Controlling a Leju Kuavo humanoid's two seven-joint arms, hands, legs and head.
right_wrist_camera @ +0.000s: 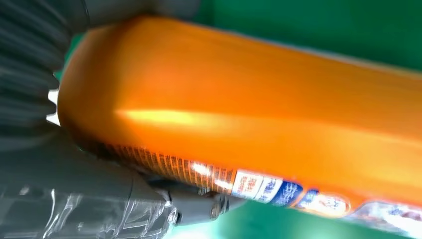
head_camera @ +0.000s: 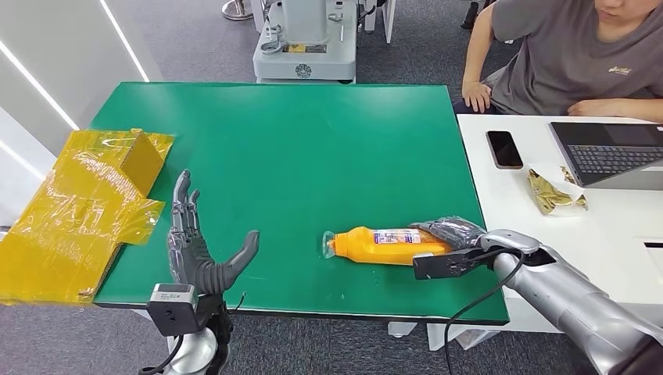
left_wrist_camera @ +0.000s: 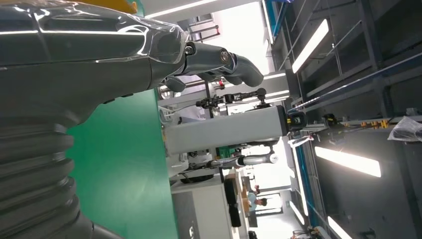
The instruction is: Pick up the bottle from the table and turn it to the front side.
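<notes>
A green table [head_camera: 297, 156] is placed on a grey floor [head_camera: 195, 39]. A white desk [head_camera: 547, 234] is set just beside it, touching its right edge. A laptop [head_camera: 614, 152], a phone [head_camera: 504, 148] and a crumpled wrapper [head_camera: 555, 191] are laid on the desk, and a person [head_camera: 571, 55] is seated behind it. Yellow film-wrapped cardboard [head_camera: 86, 211] is overhanging the table's left edge. Long ceiling lights [left_wrist_camera: 311, 45] are seen overhead.
</notes>
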